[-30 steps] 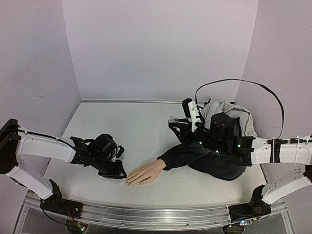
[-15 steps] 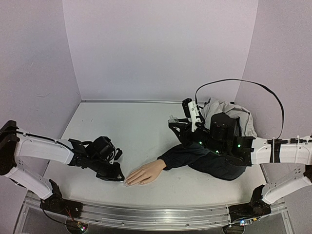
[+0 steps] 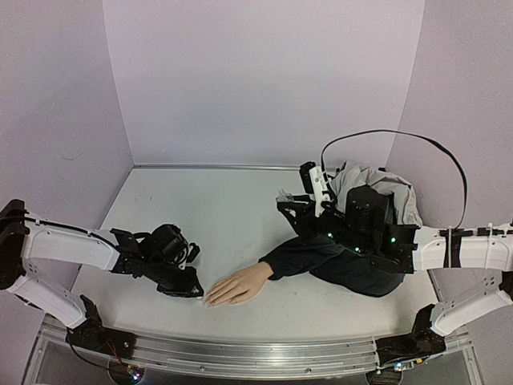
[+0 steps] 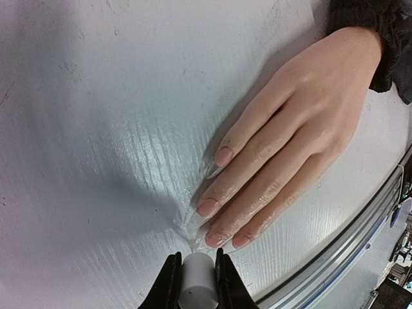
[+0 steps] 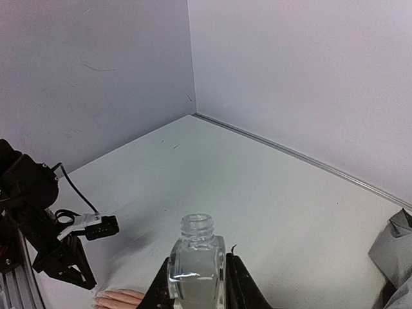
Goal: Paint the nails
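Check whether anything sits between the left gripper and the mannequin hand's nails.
Nothing visible does. The left gripper, shut on a white cylinder, faces the nails across a short strip of bare table.

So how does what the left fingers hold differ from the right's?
The left fingers pinch an opaque white cylinder, low at the nails of the mannequin hand. The right fingers hold a clear glass bottle, upright and uncapped, high above the table. Both sit clamped between shut fingers.
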